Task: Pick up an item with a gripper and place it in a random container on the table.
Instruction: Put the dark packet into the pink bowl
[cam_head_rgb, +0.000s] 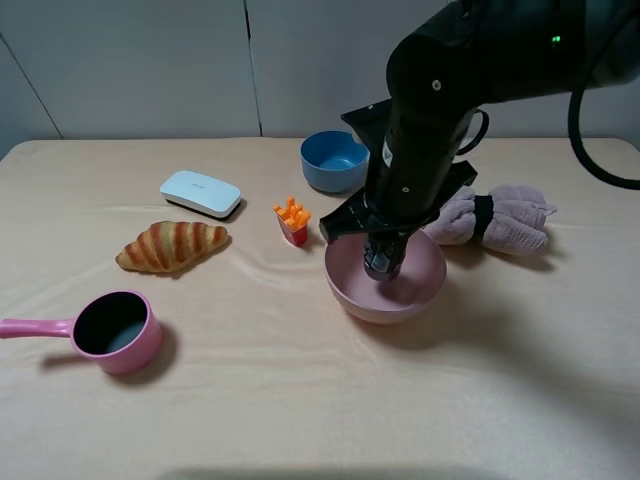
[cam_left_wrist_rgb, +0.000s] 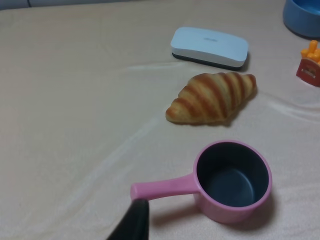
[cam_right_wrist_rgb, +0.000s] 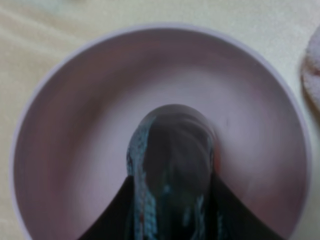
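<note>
The wide pale-pink bowl (cam_head_rgb: 352, 291) sits right of the table's middle. My right gripper (cam_head_rgb: 383, 264) hangs straight over it, reaching down into it. It is shut on the dark grey-black tube (cam_head_rgb: 383, 255), held upright with its round cap end pointing down. In the right wrist view the tube (cam_right_wrist_rgb: 172, 170) sits between the black fingers, above the bowl's inside (cam_right_wrist_rgb: 80, 115). I cannot tell whether the tube touches the bowl's floor. Of my left gripper only one black fingertip (cam_left_wrist_rgb: 132, 222) shows, near the pink saucepan's handle; it is wide open.
A pink saucepan (cam_head_rgb: 112, 332) stands front left, a croissant (cam_head_rgb: 172, 245) and a white case (cam_head_rgb: 201, 193) behind it. Orange toy fries (cam_head_rgb: 292, 221) and a blue bowl (cam_head_rgb: 334, 160) lie left and behind the pink bowl. A rolled pink towel (cam_head_rgb: 495, 220) lies right.
</note>
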